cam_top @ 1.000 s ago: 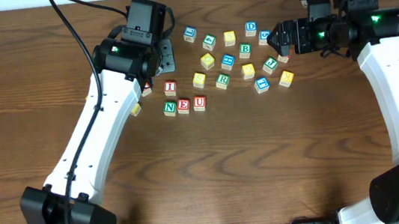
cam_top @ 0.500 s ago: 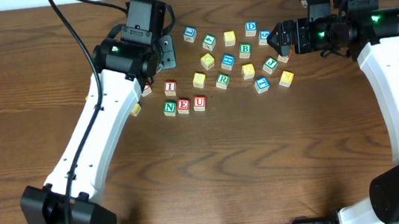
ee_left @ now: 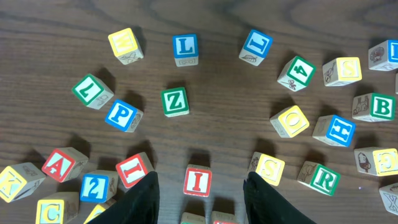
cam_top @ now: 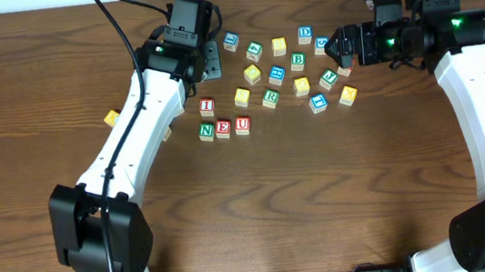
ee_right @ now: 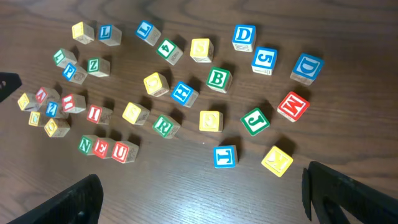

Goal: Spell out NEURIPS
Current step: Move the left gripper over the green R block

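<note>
From above, three pale wooden cubes (cam_top: 223, 128), green N, red E, red U, stand in a row on the brown table (cam_top: 323, 200). The left gripper (cam_top: 206, 65) hangs half open and empty. The right gripper (cam_top: 335, 50) gapes wide, empty.

The left wrist shows the letters clearly: blue P cube (ee_left: 122, 115), red I cube (ee_left: 197, 181), yellow S cube (ee_left: 269, 168), green R cube (ee_left: 323, 178).

The right wrist shows a red M cube (ee_right: 292, 106), well apart from the row.

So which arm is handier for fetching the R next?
Probably left. The left gripper, open, hangs above the I block with the green R close by, and the N-E-U row lies on its side. The right gripper, also open, sits farther off.
</note>
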Robot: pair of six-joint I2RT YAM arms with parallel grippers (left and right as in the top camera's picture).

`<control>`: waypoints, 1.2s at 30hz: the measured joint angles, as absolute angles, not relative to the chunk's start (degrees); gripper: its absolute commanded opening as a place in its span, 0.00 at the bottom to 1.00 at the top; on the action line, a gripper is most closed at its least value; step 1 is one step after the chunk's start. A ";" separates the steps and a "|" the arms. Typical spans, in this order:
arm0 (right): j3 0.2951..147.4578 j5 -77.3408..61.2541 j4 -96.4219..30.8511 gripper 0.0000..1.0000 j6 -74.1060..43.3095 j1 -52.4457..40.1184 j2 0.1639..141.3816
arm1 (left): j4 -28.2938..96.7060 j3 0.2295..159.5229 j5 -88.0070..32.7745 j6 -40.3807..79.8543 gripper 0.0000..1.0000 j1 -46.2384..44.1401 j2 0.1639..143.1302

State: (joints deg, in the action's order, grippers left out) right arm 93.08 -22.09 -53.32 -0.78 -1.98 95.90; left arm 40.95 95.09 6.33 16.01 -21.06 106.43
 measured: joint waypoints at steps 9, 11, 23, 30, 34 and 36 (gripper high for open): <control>93.08 -22.06 -53.32 0.99 -0.78 -1.98 95.90 | 38.85 95.09 6.33 16.01 0.43 -21.71 107.59; 93.08 -22.06 -53.34 0.99 -0.78 -1.98 95.90 | 38.63 95.09 5.89 16.03 0.44 -22.37 108.09; 93.08 -22.09 -53.32 0.99 -0.78 -1.98 95.90 | 35.68 95.09 1.43 13.69 0.54 -30.41 115.74; 93.08 -22.09 -53.32 0.99 -0.78 -1.98 95.90 | 32.51 95.09 1.32 11.88 0.61 -34.72 118.76; 93.08 -22.09 -53.32 0.99 -0.78 -1.98 95.90 | 31.99 95.09 1.21 11.73 0.61 -35.44 120.25; 93.08 -22.09 -53.32 0.99 -0.78 -1.98 95.90 | 31.42 95.09 1.21 11.70 0.62 -35.35 121.36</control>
